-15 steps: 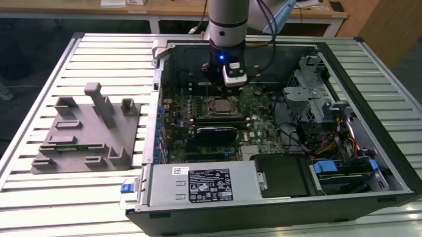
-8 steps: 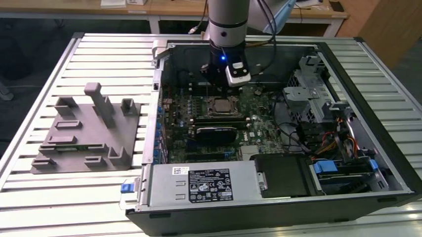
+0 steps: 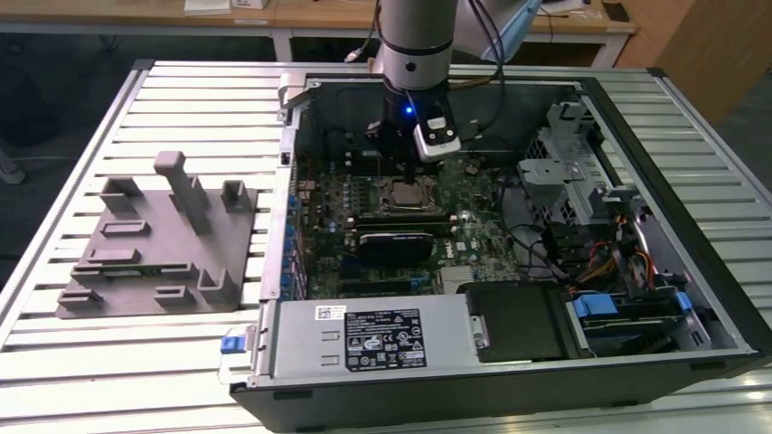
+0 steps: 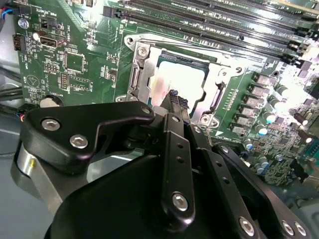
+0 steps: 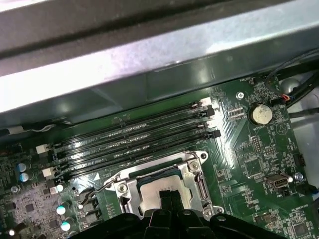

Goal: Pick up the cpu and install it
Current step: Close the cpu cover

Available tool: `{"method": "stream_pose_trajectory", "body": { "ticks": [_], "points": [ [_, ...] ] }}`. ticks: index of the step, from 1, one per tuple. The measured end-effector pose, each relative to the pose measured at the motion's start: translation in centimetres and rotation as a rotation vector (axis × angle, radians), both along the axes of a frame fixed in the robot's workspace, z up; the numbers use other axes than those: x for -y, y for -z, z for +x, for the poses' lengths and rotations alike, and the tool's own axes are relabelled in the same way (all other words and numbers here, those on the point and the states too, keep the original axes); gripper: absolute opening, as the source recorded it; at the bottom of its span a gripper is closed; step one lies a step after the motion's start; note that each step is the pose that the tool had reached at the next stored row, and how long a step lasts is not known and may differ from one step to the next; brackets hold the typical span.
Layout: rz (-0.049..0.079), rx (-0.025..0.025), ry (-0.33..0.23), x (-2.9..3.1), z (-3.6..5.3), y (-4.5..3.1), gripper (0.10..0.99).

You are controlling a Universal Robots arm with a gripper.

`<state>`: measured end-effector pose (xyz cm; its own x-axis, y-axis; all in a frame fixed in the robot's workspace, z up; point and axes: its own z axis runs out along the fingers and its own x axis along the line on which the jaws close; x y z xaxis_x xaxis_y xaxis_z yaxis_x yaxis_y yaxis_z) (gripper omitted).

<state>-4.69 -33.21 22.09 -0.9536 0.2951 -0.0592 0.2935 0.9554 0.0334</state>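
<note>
Hovering low over the motherboard [image 4: 84, 64] inside the open computer case [image 3: 682, 145], the end effector [image 4: 175, 99] has its dark fingertips drawn close together with nothing visible between them, poised just above the cpu [image 4: 192, 74]. The cpu lies flat in its socket, its pale silvery top plate ringed by the metal load frame [image 4: 141, 74]. In the first wrist view the same plate [image 5: 149, 191] sits just beside the fingertips [image 5: 167, 199], with the long black memory slots [image 5: 134, 139] running alongside the socket. Whether the fingertips actually touch the plate cannot be told, nor whether the frame is latched down.

In the exterior view the case rests on the slatted bench [image 3: 181, 362], and the grey fixture [image 3: 157, 244] with its upright posts stands well apart, towards the exterior view's left.

Judged from its looks, the cpu should be light, thin and quite stiff, so it will not flex in a grasp. Its smooth metal top would probably be slippery, and its hidden underside and the socket contacts are likely fragile, so any tilt or scrape could do harm. The safest hold appears to be across two opposite edges of the plate, kept level, although the surrounding frame leaves little room there
</note>
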Motion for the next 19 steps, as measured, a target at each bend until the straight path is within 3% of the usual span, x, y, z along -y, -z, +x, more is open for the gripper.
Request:
{"method": "stream_pose_trajectory", "body": {
  "ticks": [5, 7, 8, 19],
  "points": [
    [0.000, -0.0013, -0.001, -0.01, 0.01, 0.03, 0.106],
    [0.000, -0.0219, -0.001, 0.01, 0.01, 0.11, 0.106],
    [0.000, -0.0287, -0.001, 0.01, 0.01, 0.12, 0.106],
    [0.000, -0.0317, -0.013, 0.03, 0.01, 0.38, 0.106]
  ]
}}
